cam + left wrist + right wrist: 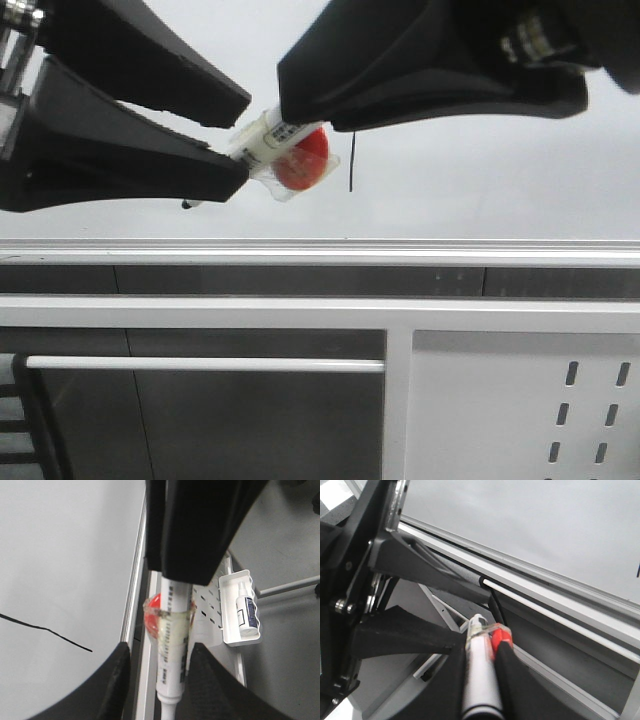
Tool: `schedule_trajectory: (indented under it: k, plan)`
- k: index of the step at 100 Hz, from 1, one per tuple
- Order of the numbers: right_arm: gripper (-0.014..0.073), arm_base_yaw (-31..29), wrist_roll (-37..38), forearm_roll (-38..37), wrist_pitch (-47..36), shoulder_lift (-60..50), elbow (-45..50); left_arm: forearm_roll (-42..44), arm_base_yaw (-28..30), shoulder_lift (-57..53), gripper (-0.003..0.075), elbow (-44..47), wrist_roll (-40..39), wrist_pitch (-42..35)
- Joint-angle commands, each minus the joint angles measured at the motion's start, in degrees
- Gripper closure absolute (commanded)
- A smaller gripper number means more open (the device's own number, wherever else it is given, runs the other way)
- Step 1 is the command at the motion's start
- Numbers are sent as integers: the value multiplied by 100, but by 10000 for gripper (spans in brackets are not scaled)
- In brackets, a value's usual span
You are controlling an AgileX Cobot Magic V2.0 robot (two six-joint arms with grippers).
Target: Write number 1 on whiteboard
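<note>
The whiteboard (480,180) (60,555) (545,525) fills the background. On it is the number 1 (352,160) (47,630), a thin black stroke. A white marker pen (268,140) (172,650) (479,675) has a red disc (300,160) taped to it and is held in front of the board, left of the stroke. My right gripper (300,115) (480,647) comes in from the upper right and is shut on the pen's body. The left gripper (245,135) (160,650) stands open around the pen's tip end. One finger is well clear of the pen and the other lies close beside it.
The board's silver bottom rail (320,250) runs across below the grippers. Under it are a white bar (200,364) and a white perforated panel (520,410). A small white tray (227,585) on the panel holds a spray bottle (246,610).
</note>
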Motion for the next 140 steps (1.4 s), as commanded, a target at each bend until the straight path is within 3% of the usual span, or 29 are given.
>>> schedule_trajectory:
  k: [1,97,107,121,140]
  plan:
    - [644,14,-66,-203,45,-135,-203,-259,-43,-73,469,-192,-57,-137]
    - [644,14,-66,-211,193,-135,-207,-259,-43,-73,474,-192,-57,-146]
    - [644,14,-66,-211,193,-135,-217,-259,-43,-73,538,-192,-57,-146]
    - [644,14,-66,-234,225,-135,-251,-259,-43,-73,734,-192,-57,-146]
    - [644,14,-66,-255,225,-135,-278,-259,-43,-73,738,-192,-68,-123]
